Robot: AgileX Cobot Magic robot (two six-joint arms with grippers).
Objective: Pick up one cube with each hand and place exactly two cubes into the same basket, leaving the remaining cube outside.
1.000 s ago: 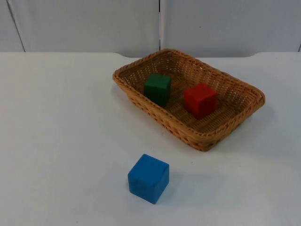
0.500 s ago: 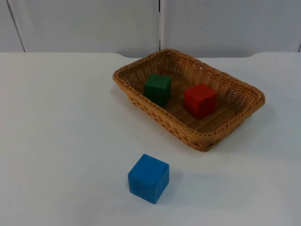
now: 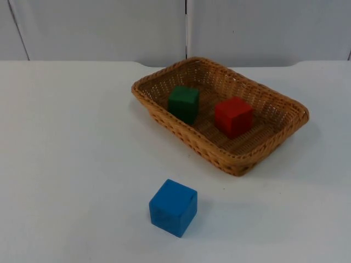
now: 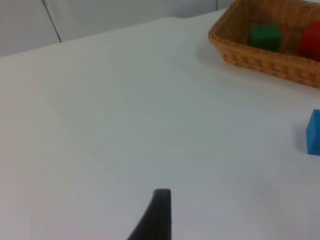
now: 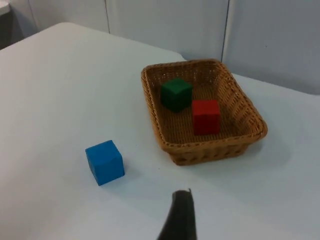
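Nothing has shifted across the last second: the white worktop (image 3: 71, 153) carries the same arrangement in every top picture, which suggests the placing is done and both arms are still moving, drawn back from the things. The rectangular woven wicker basket (image 3: 274, 143) sits toward the far right of the worktop, near the grey partition wall (image 3: 109, 27). Inside it stand the green wooden cube (image 3: 184, 102) and the red wooden cube (image 3: 233, 115), side by side and apart, each resting flat on the basket floor. The blue wooden cube (image 3: 173, 207) stays outside on the bare worktop, well apart from the basket's near rim. So the count looks right: two in, one out, and I judge the task complete. The left gripper (image 4: 156, 220) hangs over open worktop away from the basket; the right gripper (image 5: 180, 217) hangs near the basket's near side; whether either pair of jaws is released or clenched I cannot tell. No brand, label or writing can be read on anything.
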